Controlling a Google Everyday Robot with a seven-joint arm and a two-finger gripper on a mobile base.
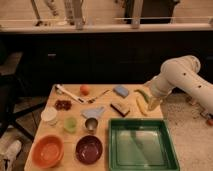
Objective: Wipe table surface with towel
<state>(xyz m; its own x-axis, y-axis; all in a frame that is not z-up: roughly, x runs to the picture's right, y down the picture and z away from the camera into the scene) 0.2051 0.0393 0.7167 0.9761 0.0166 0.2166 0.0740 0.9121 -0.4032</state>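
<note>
We judge the wiping not yet begun: the towel (94, 112) lies loose on the table surface (75, 109), just beside the metal cup (91, 124). The gripper (153, 104) hangs at the table's right edge, its fingers apart and empty, well apart from the towel.

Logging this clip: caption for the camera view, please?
Gripper hovers at the right edge of the table surface, by the banana; towel lies untouched mid-table.
</note>
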